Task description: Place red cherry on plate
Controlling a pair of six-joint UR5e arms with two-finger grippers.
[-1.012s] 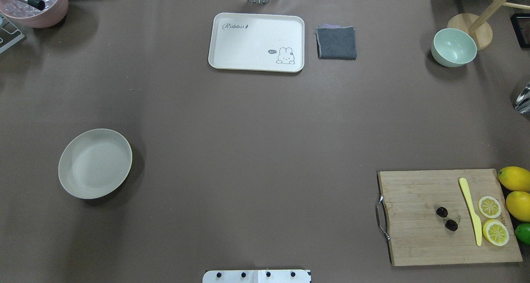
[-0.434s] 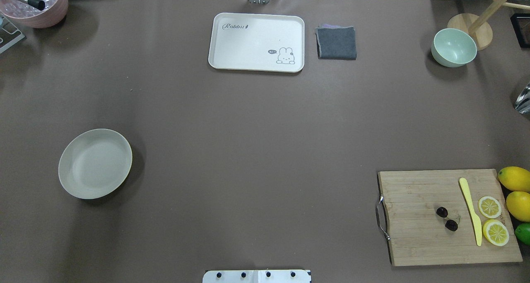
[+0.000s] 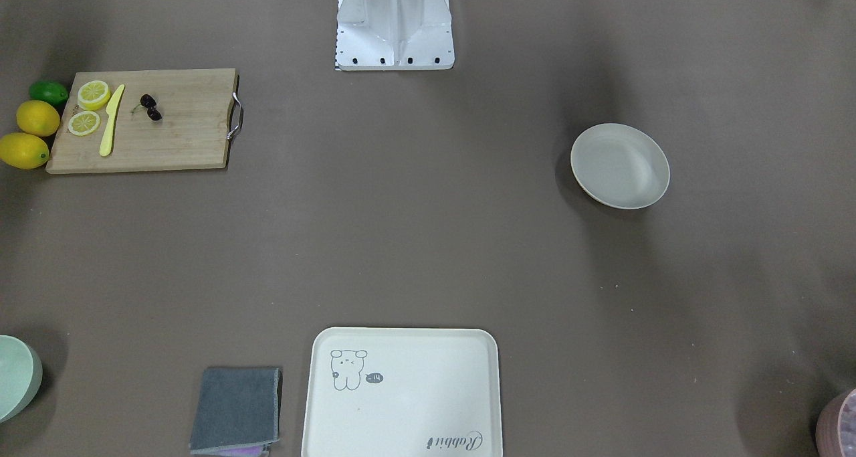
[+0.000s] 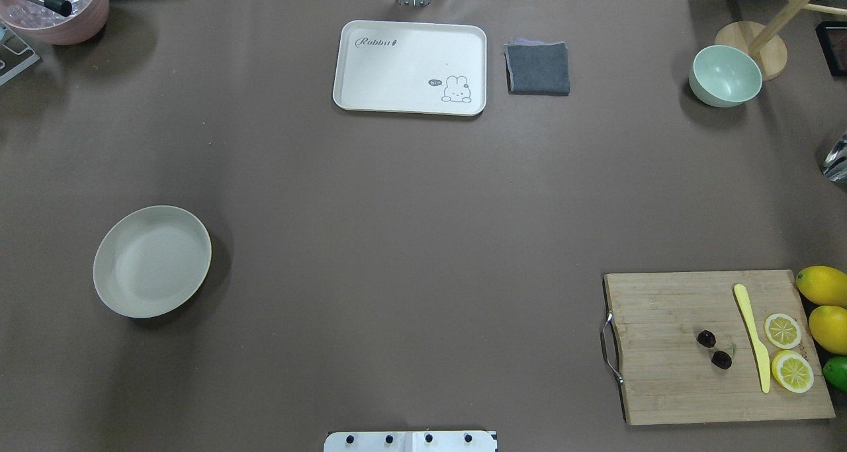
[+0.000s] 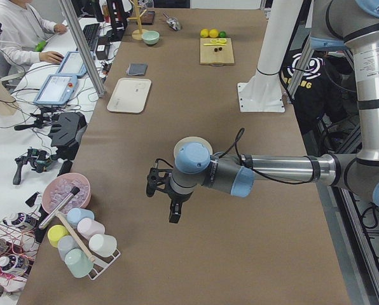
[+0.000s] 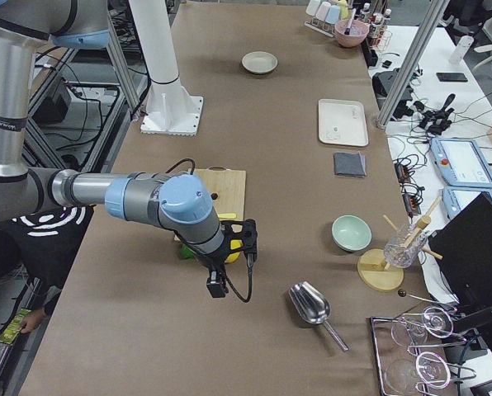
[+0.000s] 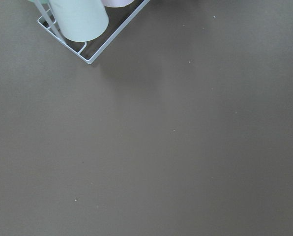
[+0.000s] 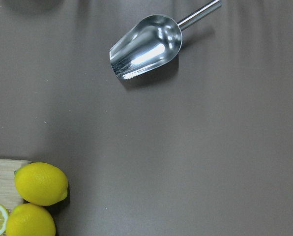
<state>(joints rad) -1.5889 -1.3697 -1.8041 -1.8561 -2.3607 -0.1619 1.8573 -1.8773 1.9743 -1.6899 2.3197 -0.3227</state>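
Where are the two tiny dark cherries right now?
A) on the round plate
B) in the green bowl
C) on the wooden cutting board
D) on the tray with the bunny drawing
C: the red cherry lies on the wooden cutting board, just beside the yellow knife, and the plate sits far across the table from it.

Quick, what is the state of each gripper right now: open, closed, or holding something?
Left gripper: cannot be told; it shows only in a side view.
Right gripper: cannot be told; it shows only in a side view.
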